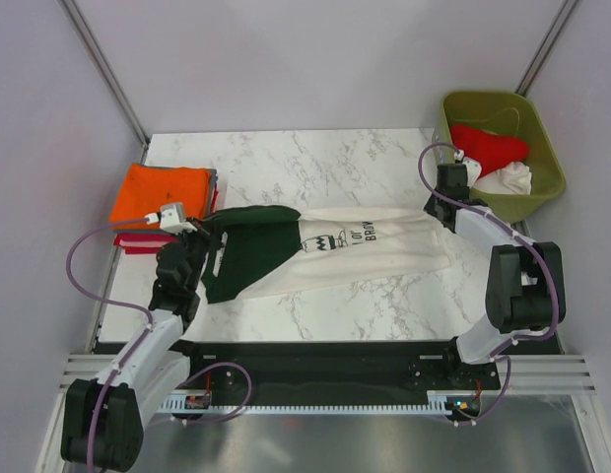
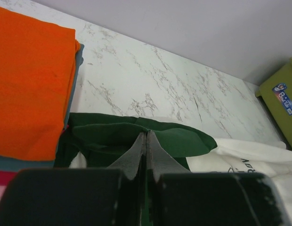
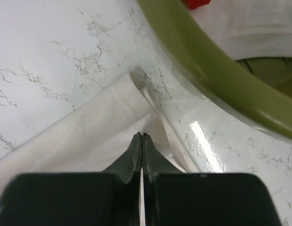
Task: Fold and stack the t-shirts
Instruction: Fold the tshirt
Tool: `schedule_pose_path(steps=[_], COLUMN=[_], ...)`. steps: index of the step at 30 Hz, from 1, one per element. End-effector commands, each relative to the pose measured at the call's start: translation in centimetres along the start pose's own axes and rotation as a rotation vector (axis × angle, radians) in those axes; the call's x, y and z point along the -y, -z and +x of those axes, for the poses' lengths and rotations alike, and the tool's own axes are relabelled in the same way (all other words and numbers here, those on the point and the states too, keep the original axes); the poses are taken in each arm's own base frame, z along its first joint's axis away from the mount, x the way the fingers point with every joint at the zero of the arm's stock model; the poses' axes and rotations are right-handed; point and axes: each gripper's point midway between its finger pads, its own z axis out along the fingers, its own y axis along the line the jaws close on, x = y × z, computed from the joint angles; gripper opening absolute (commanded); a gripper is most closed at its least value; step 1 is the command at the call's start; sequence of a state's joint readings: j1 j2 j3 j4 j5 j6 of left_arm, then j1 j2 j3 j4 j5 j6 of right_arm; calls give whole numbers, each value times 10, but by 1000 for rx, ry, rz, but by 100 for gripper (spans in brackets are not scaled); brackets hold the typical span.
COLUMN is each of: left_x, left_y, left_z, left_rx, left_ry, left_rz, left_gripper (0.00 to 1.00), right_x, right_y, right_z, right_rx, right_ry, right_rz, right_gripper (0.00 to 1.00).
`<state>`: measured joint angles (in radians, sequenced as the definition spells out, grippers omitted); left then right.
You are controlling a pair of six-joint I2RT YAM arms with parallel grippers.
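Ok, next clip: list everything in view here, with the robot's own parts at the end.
cream t-shirt: one, cream with dark green sleeves and print, spread across the table's middle
orange t-shirt: one, orange, folded, top of the pile at the far left
lower folded garments: at least two, grey-blue and red, under the orange one
bin: one, olive green, far right corner
red t-shirt: one, red, crumpled in the bin
white t-shirt: one, white, in the bin
table: one, white marble
left gripper: shut on the green sleeve
right gripper: shut on the cream hem
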<state>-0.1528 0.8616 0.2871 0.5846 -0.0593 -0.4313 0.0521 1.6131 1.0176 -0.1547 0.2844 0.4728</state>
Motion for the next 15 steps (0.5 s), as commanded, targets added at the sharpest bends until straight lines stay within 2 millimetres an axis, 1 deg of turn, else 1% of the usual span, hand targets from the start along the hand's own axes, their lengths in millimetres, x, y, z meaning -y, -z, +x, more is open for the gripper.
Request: schedule_pose_path(steps=[1,2,4,5,6,7,8,10,11,13,15], left_x=[5,6,7,6,7,10,9,10,10,13,11], left_y=[10,14,19,22,25,27,29,32,33,37,41], left_z=[0,1,9,14,16,21,27,40,43,52,63], left_rx=[1,1,-29,-42,-51,-70,-86,-134,-149,-184,-219], left_ry=[57,65,85,94,115,126,134,160,177,199,227], left_rz=[20,26,35,32,35,56,60,62,63,79,70], left_gripper=[2,2,2,2,2,2,2,2,2,2,2], right_x=[-4,1,1,4,6,7,9,13,17,17,21], right_y=[5,4,5,4,4,3,2,2,2,4,4], right_z=[-14,-9,-9,-3,-3,-3,2,3,10,4,8], right_rx=[68,65,79,74,81,89,84,90,80,123,127], right_ry=[-68,-73,-99,-103,-110,-120,-128,-144,-150,-177,-187], right_rz=[-29,-16,-15,-9,-1,2,7,21,32,25,37], right_gripper=[0,0,0,0,0,0,0,0,0,0,0])
